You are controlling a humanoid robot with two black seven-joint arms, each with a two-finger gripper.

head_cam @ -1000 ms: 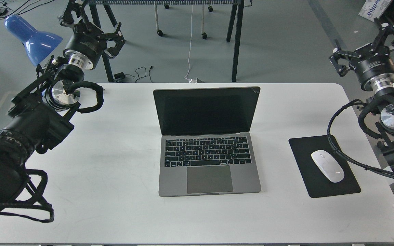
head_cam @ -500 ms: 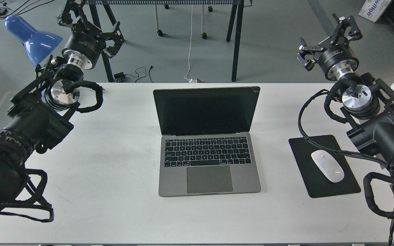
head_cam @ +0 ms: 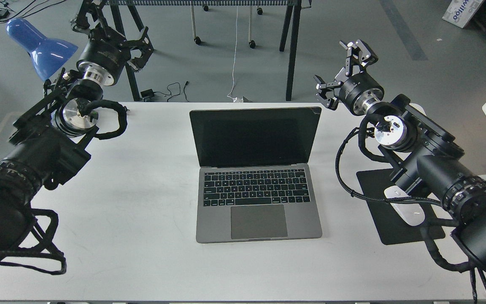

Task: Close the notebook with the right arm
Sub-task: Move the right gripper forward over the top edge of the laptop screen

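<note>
Space-grey notebook [head_cam: 256, 185] with black keys, white table [head_cam: 141, 211], black mouse pad [head_cam: 395, 230], blue lamp [head_cam: 40, 44].

The notebook [head_cam: 256, 177] at the centre of the frame had a matt grey metal body, matt black keys and a smooth, faintly glossy black screen. The table [head_cam: 141, 202] beneath it looked smooth and matt white, with faint scuffs. At the right, the mouse [head_cam: 407, 209] was glossy white plastic, lying on a matt black mouse pad [head_cam: 388, 228] that looked like cloth. The right arm [head_cam: 433, 169] had matt black casing, a bright polished metal wrist disc and black braided cable sleeves. At the upper left, the lamp shade [head_cam: 36, 44] was smooth blue with a soft sheen. The floor [head_cam: 395, 63] was dull grey.
</note>
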